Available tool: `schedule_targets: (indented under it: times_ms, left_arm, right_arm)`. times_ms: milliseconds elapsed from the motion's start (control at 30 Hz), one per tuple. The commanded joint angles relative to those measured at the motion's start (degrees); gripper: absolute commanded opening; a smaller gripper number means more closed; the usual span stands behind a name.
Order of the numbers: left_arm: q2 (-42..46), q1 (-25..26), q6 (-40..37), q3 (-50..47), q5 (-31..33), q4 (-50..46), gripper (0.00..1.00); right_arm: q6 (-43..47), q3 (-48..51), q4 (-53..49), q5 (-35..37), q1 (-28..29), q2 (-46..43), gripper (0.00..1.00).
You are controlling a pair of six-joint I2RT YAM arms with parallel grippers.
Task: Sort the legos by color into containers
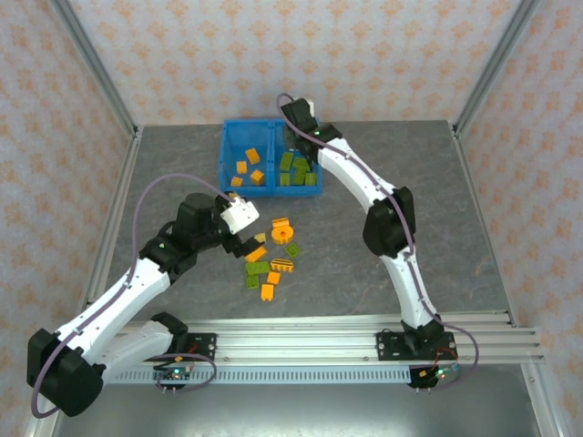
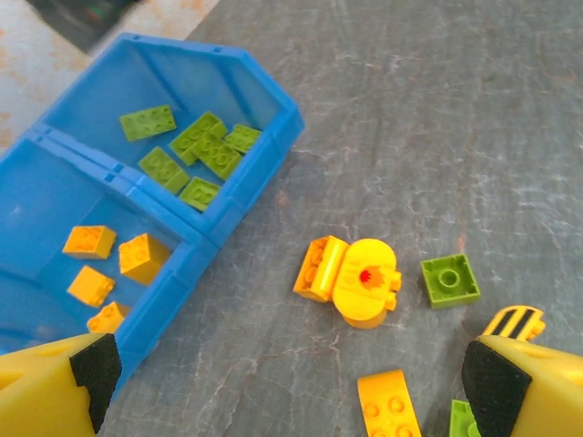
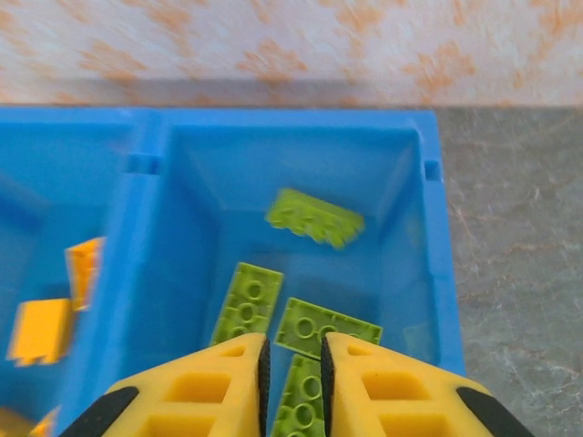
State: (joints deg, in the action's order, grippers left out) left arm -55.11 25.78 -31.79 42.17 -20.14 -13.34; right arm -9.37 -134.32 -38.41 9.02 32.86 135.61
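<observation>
Right end effector (image 3: 293, 353), partly open, partly hides a lime green lego (image 3: 299, 402).

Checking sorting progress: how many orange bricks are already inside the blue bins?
4 orange bricks, all in the left compartment of the containers: one toward the back, one at left, one at right, one by the near wall. That wall might hide another.

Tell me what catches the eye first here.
The bright blue tray at the back holds orange bricks in its left bin, lime green bricks in its right. The right gripper hangs partly open over the green ones; the open left gripper hovers by a loose brick pile in the middle.
</observation>
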Motion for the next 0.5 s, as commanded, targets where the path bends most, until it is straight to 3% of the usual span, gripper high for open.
schedule_targets:
  times_ms: [0, 233, 467]
  left_arm:
    - [0.7, 0.1, 4.3, 1.4, 5.4, 2.7, 1.00]
    - [-2.2, -0.9, 14.6, 5.4, 13.8, 1.3, 1.00]
    - [-6.3, -4.2, 27.1, 15.5, 26.1, -8.5, 1.00]
  right_arm:
    - [-3.6, -3.4, -5.7, 2.7, -0.2, -0.4, 0.24]
    - [-2.1, 6.3, -3.6, -1.9, 0.3, -11.3, 0.27]
    - [-4.6, 36.0, 4.1, -6.7, 4.6, -30.7, 0.36]
